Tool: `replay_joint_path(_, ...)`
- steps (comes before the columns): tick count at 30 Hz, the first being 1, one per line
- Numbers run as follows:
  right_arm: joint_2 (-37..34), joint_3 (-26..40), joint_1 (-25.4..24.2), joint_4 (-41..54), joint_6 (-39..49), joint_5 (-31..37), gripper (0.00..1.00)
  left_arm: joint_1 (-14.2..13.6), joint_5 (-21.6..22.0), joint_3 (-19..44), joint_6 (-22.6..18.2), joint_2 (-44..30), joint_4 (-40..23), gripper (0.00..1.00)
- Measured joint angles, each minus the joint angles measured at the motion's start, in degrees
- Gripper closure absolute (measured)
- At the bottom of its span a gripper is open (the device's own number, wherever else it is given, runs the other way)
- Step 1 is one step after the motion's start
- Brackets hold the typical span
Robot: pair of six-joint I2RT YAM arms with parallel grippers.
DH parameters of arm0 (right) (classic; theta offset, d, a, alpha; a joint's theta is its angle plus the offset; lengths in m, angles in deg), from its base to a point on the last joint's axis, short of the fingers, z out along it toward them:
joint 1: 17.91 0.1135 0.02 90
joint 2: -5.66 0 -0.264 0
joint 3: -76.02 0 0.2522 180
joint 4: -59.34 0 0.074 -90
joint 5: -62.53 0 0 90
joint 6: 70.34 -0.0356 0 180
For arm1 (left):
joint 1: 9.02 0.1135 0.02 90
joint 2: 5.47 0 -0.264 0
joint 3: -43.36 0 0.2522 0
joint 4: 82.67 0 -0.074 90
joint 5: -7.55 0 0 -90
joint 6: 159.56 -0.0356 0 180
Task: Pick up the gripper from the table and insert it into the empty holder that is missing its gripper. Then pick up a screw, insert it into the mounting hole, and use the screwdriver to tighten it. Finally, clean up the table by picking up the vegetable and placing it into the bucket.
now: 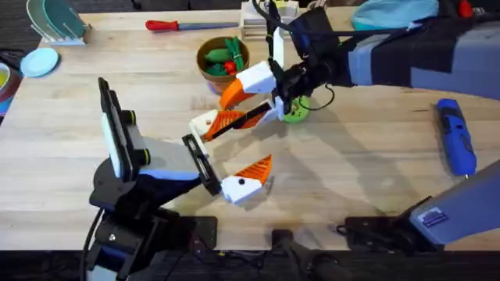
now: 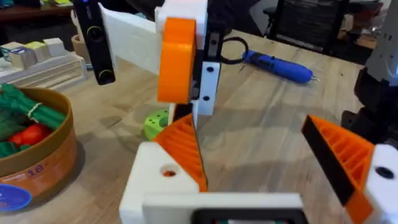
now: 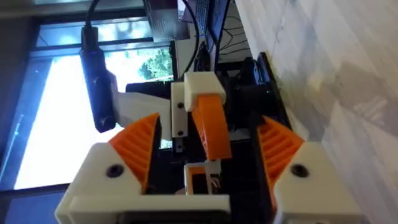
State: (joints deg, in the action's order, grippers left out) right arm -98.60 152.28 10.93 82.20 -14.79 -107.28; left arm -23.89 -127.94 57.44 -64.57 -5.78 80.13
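Light plank worktop (image 1: 351, 168) carries the bucket (image 1: 223, 64) at the far middle, vegetables inside, and the blue screwdriver (image 1: 456, 136) at the right. Left hand (image 1: 234, 152) stands wide near the centre. Right hand (image 1: 250, 100), also spread, meets it from the far side, gripping nothing I can make out.

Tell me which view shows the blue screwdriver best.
The overhead view: the screwdriver lies whole and unobstructed on the table, near its right edge. The left wrist view shows it farther off, behind the right gripper, partly hidden at one end. I can't make it out in the right wrist view.
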Motion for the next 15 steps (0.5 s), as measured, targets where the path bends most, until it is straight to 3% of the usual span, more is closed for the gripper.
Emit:
replay_joint_path(5, 0.00, 0.00, -0.26, 0.22, 1.50, 0.00, 0.295, 0.00, -0.01, 0.00, -0.01, 0.01, -0.01, 0.008)
replay_joint_path(12, 0.00, 0.00, -0.31, 0.37, 2.27, -0.73, 0.541, 0.00, 0.00, 0.00, 0.00, 0.01, -0.01, 0.008)
replay_joint_path(15, 0.00, 0.00, -0.31, 2.38, 3.14, -1.01, 0.546, 0.00, 0.00, 0.00, -0.01, 0.02, 0.01, 0.008)
